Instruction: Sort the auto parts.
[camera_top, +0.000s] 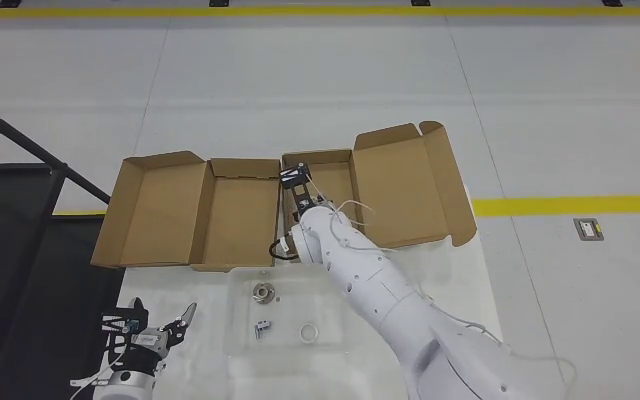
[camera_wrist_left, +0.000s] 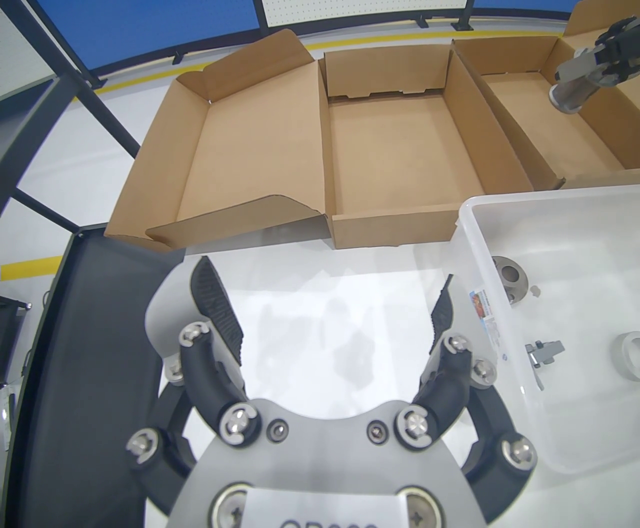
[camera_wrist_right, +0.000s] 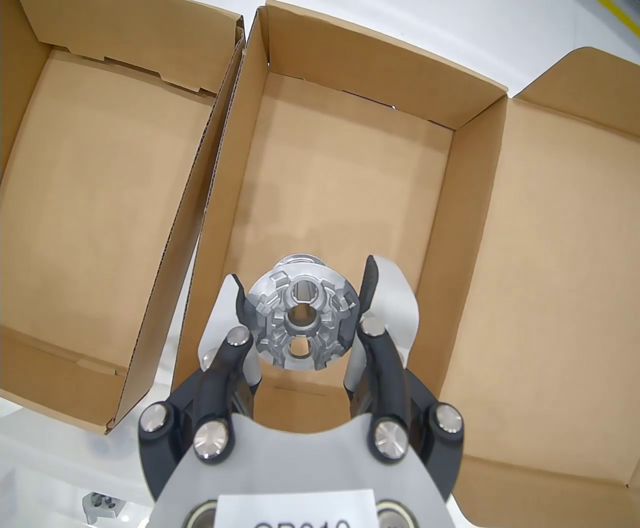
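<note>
My right gripper (camera_wrist_right: 303, 292) is shut on a grey toothed metal hub (camera_wrist_right: 300, 325) and holds it above the floor of the right cardboard box (camera_wrist_right: 345, 160); the top view shows this gripper (camera_top: 296, 180) over that box (camera_top: 335, 172). A clear plastic bin (camera_wrist_left: 466, 220) on the table holds a round metal hub (camera_wrist_left: 510, 285), a small bracket (camera_wrist_left: 542, 352) and a metal ring (camera_wrist_left: 627, 352). My left gripper (camera_wrist_left: 325, 280) stands open over bare white table, just left of the bin, with nothing between its fingers.
The left cardboard box (camera_wrist_left: 395, 150) lies beside the right one, its lid (camera_wrist_left: 245, 145) folded out flat to the left. The right box's lid (camera_top: 410, 185) lies open to the right. A black frame (camera_wrist_left: 75, 360) borders the table's left edge.
</note>
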